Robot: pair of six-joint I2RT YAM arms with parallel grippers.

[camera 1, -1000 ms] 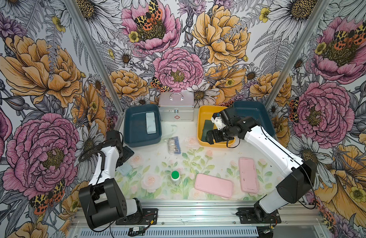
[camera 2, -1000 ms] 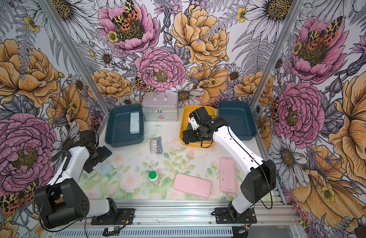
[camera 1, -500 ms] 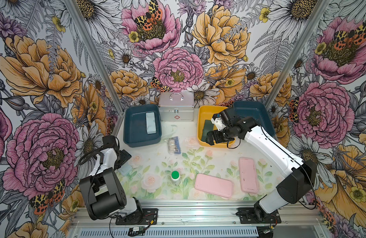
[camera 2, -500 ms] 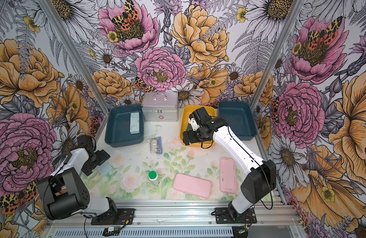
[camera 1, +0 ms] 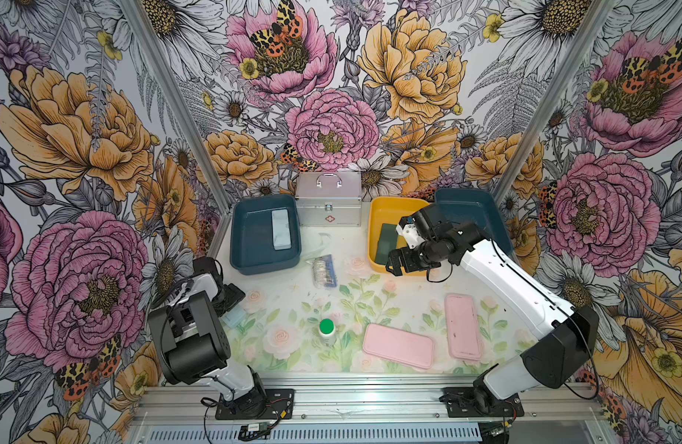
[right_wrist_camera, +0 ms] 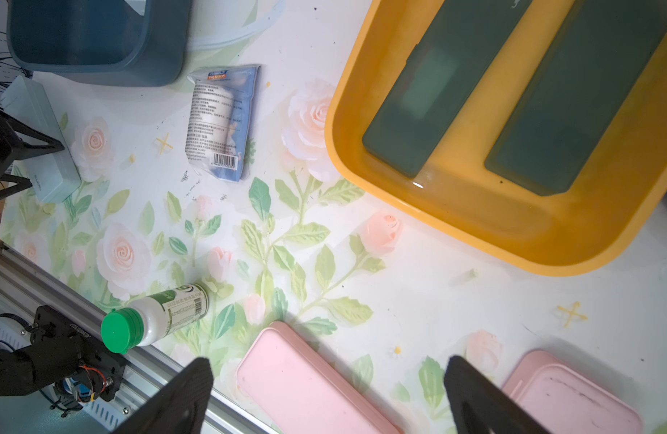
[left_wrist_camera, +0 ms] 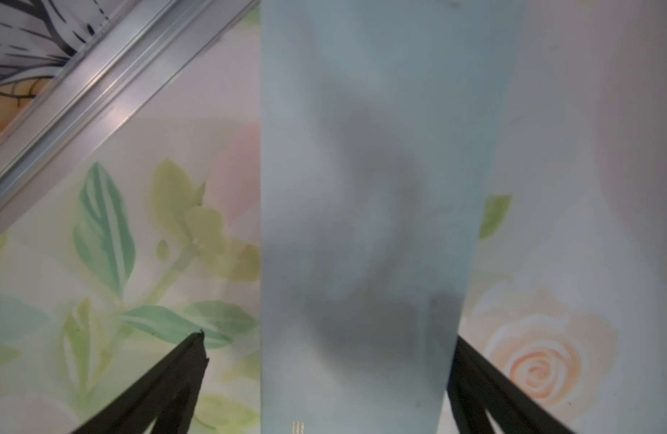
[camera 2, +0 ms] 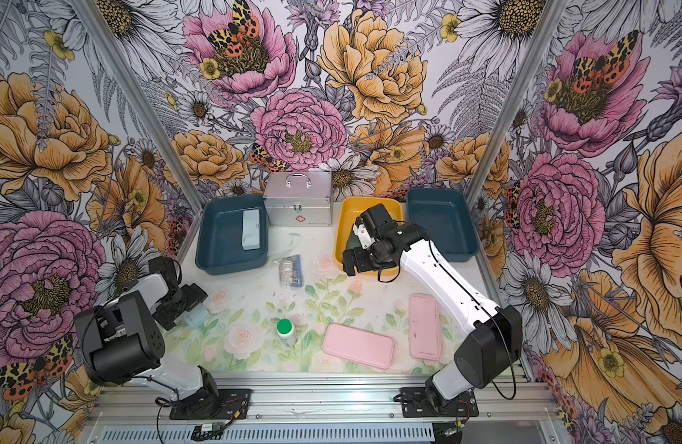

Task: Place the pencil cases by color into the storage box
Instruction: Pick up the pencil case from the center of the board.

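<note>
A pale blue pencil case (left_wrist_camera: 362, 188) lies at the table's left edge. My left gripper (left_wrist_camera: 330, 336) is open and low over it, a finger on each long side; in both top views the gripper (camera 1: 231, 301) (camera 2: 189, 303) covers most of that case (camera 1: 234, 318). A second pale blue case (camera 1: 281, 229) lies in the left dark blue storage box (camera 1: 251, 261). Two dark green cases (right_wrist_camera: 429, 97) (right_wrist_camera: 580, 105) lie in the yellow box (right_wrist_camera: 474, 225). Two pink cases (camera 1: 398, 345) (camera 1: 463, 326) lie near the front. My right gripper (camera 1: 395, 265) (right_wrist_camera: 328, 360) hangs open and empty over the yellow box's front rim.
A second dark blue box (camera 1: 474, 207) stands at the back right with nothing showing in it. A silver metal case (camera 1: 328, 200) stands between the boxes. A clear packet (camera 1: 324, 269) and a green-capped bottle (camera 1: 326, 328) sit mid-table. An aluminium rail (camera 1: 370, 392) runs along the front.
The left arm has folded down and its gripper has sunk a little frontward over the pale blue case. The right gripper has drifted slightly toward the front. Both stay open.
</note>
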